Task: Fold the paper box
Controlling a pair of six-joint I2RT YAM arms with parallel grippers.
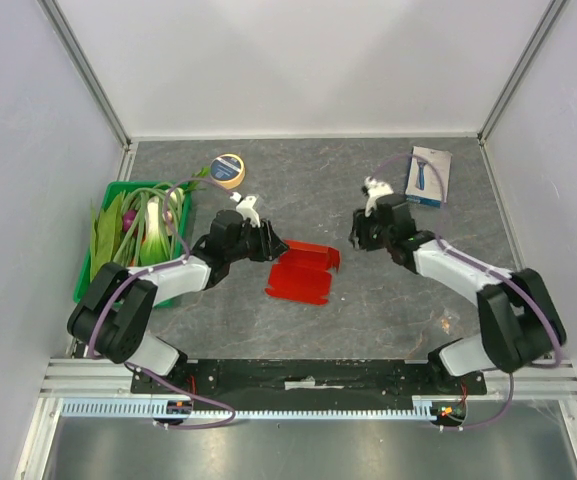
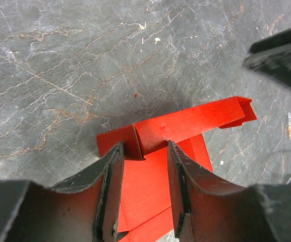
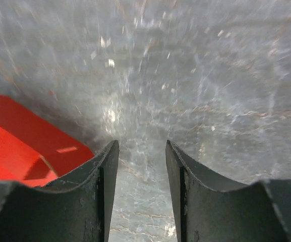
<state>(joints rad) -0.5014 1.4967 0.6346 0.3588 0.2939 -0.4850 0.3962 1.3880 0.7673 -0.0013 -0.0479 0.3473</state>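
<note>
Paper box (image 1: 303, 272): we see a bright red cardboard blank lying near the middle of the grey stone-patterned table (image 1: 388, 320), partly folded. Its far long wall is raised and its broad panel is flat on the surface.
Paper box, left wrist view (image 2: 185, 126): the raised wall runs from a creased corner out to a small turned-in tab at its far end. A short side flap stands on the other side of that corner.
Paper box, right wrist view (image 3: 19, 136): we see a folded red part of it at the lower left.
Left gripper (image 1: 268, 245): it meets the box at the box's far left corner and is angled down onto it.
Left gripper, state (image 2: 142, 148): the jaws are parted and sit astride the creased corner, with the flat red panel visible through the gap. We see no clamping. Whether the fingertips (image 2: 116, 151) touch the card we cannot tell.
Right gripper (image 1: 360, 232): it is to the right of the box, apart from it and pointing toward it.
Right gripper, state (image 3: 140, 146): it is released, with the jaws parted and only bare table between them. The box lies off to their left.
Retail carton (image 1: 429, 176): this white-and-blue carton lies well beyond the box, to the far right.
Tape roll (image 1: 228, 170): it lies beyond the box, to the far left.
Green basket (image 1: 83, 280): it stands well to the left of the box, at the table's edge.
Leafy vegetables (image 1: 143, 225): we see long green stalks with pale bases inside the basket.
</note>
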